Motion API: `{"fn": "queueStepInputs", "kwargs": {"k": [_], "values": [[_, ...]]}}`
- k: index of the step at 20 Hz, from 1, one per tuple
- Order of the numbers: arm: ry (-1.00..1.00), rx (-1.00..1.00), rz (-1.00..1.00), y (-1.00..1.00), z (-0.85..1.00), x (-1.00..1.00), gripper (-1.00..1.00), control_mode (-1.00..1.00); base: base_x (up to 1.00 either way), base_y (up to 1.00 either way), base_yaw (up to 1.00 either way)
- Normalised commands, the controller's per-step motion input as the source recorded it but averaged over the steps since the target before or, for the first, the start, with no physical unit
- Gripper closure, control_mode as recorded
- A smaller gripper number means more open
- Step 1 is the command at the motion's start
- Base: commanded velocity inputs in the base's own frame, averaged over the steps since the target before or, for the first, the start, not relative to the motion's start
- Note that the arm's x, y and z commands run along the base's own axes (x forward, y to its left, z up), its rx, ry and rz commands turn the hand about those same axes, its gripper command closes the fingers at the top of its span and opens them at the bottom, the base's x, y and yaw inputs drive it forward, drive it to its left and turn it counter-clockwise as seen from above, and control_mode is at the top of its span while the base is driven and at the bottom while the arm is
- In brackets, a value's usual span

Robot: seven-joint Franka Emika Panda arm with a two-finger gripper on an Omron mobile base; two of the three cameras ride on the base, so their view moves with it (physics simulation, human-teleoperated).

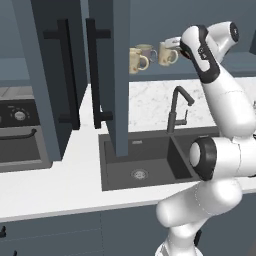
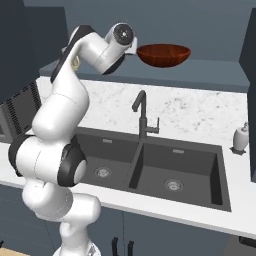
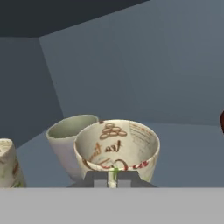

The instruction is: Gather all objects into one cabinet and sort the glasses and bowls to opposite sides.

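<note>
In the hand view my gripper (image 3: 112, 180) is shut on the handle of a cream mug (image 3: 116, 148) with brown writing inside. That mug stands or hangs just over the floor of the slate-blue cabinet (image 3: 144, 74). A plain grey-beige cup (image 3: 65, 139) sits right behind it to the left, and a speckled cup (image 3: 6, 164) is at the far left edge. From the left base view, the gripper (image 1: 172, 43) is at the held mug (image 1: 167, 54), with two more mugs (image 1: 137, 60) to its left. The red-brown bowl (image 2: 163, 54) rests in the same cabinet, to the right of the hand.
Two open cabinet doors (image 1: 113, 75) with black bar handles hang over the counter left of the arm. Below are a dark double sink (image 2: 165, 170) and a black faucet (image 2: 142, 117). A white soap dispenser (image 2: 241, 138) stands at the right, a stove (image 1: 20, 131) at the left.
</note>
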Motion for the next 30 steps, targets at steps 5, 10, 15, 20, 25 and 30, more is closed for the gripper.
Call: {"fn": "queueStepInputs", "kwargs": {"k": [5, 10, 15, 20, 25, 30], "values": [[-0.03, -0.01, 0.02, -0.07, 0.0, 0.04, -1.0, -1.0, 0.0, 0.0, 0.0], [0.0, -0.01, 0.01, -0.49, 0.19, -0.51, -1.0, -1.0, 0.0, 0.0, 0.0], [0.0, 0.01, 0.01, -0.48, 0.48, -0.96, -1.0, -1.0, 0.0, 0.0, 0.0], [0.0, 0.0, 0.0, -0.47, 0.29, -1.0, -1.0, -1.0, 0.0, 0.0, 0.0], [-0.11, 0.0, 0.0, -0.62, 0.0, -1.0, -1.0, -1.0, 0.0, 0.0, 0.0], [0.0, -0.01, 0.0, -0.61, 0.02, -1.0, -1.0, -1.0, 0.0, 0.0, 0.0]]}}
